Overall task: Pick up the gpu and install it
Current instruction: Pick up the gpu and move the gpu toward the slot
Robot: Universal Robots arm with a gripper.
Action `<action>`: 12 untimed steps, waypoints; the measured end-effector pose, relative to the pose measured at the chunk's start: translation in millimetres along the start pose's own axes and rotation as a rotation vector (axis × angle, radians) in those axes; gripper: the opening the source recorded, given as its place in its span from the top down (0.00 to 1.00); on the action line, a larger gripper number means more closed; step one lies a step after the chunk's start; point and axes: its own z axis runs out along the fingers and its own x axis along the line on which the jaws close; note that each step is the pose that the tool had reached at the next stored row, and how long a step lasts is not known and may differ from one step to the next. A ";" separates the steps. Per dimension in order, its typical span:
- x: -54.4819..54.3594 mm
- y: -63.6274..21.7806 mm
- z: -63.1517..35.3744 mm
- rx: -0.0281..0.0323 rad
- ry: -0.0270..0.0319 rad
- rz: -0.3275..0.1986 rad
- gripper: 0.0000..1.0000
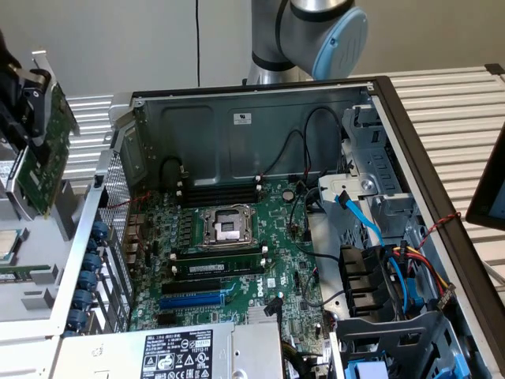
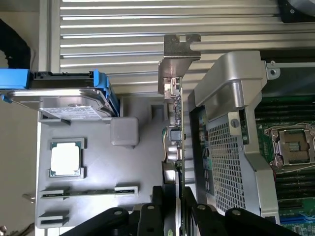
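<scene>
Exterior view: the hand [image 1: 25, 101] is clenched on the gpu [image 1: 46, 162] and holds it in the air at the exterior view's left. The card is outside the open computer case [image 1: 260, 118], apart from the motherboard [image 1: 237, 245].

Wrist view: the gpu [image 2: 175, 132] stands edge-on between the fingers [image 2: 158, 199]. Its silver bracket [image 2: 179, 54] is at the end far from the hand, just beside the case's perforated wall [image 2: 221, 162]. A processor [image 2: 65, 159] sits in a grey tray [image 2: 98, 162].

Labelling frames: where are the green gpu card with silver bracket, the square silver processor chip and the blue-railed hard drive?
green gpu card [image 1: 43, 166]: exterior view, green board face.
square silver processor chip [image 2: 65, 158]: wrist view, middle of lid.
blue-railed hard drive [image 2: 59, 98]: wrist view, silver casing.
</scene>
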 end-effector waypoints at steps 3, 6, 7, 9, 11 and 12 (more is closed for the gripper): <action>-2.7 -2.6 -6.5 0.0017 0.0167 0.003 0.73; -5.8 -5.2 -13.2 0.0034 0.0334 0.006 0.73; -7.3 -5.7 -16.0 0.0040 0.0388 0.007 0.73; -8.8 -6.1 -17.0 0.0039 0.0433 0.008 0.73; -8.8 -6.2 -17.1 0.0039 0.0441 0.008 0.73; -8.8 -6.2 -17.1 0.0039 0.0442 0.008 0.73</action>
